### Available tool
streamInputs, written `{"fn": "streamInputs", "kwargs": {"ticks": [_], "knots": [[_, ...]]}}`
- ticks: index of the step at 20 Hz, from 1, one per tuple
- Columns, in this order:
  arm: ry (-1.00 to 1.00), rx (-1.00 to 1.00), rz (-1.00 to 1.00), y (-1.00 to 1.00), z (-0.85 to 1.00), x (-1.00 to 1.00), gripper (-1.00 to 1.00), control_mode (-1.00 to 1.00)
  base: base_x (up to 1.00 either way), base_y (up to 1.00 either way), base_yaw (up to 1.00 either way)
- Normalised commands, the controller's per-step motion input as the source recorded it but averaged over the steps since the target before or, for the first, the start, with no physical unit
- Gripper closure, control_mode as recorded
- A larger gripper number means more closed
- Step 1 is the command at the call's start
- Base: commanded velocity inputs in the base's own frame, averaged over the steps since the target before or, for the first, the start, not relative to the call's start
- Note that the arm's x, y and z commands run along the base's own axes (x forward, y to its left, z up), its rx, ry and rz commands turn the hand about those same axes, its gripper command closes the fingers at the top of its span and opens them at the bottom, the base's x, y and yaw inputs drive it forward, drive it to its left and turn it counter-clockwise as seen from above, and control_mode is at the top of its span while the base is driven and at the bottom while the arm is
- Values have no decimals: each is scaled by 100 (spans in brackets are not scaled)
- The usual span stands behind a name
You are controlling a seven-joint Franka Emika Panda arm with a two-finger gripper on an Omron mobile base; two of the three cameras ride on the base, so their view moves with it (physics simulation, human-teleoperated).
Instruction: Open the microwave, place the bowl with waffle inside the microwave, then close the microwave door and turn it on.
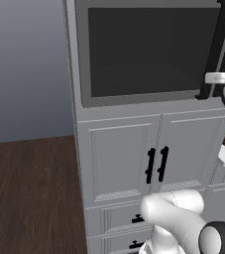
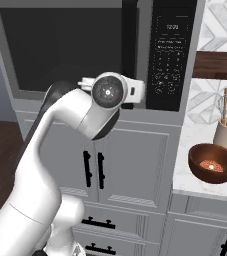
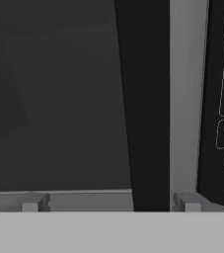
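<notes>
Black bar handle [image 3: 143,104] runs down the hand camera's view, close ahead, with the microwave door [image 1: 148,49] apparently shut. The bowl [image 2: 214,163] waits on the counter [image 2: 190,175] to the right. Best to straddle the bar squarely, clamp, then pull along the door's arc. The gripper's fingertips are cut off, so whether they are spread or pinched cannot be told

**Microwave shut, bowl on the counter**

The microwave [image 2: 100,50] fills the upper half of the right base view, grey-framed, its door [image 1: 148,49] closed flush, dark window facing out. The black bar handle [image 2: 129,45] runs vertically beside the speckled control strip [image 2: 169,55]. The bowl [image 2: 213,163], round and brown, sits upright at centre right, something glowing orange inside.
</notes>
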Motion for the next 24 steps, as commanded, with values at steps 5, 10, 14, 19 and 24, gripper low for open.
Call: {"fn": "streamInputs", "kwargs": {"ticks": [5, 10, 14, 19, 24], "knots": [[-1, 0, 0, -8, 47, 35, -100, -100, 0, 0, 0], [0, 0, 0, -26, 42, 19, -100, -100, 0, 0, 0], [-1, 0, 0, -27, 17, 16, -100, -100, 0, 0, 0], [0, 0, 0, -20, 0, 28, -100, -100, 0, 0, 0], [-2, 0, 0, -7, -11, 37, -100, -100, 0, 0, 0]]}}
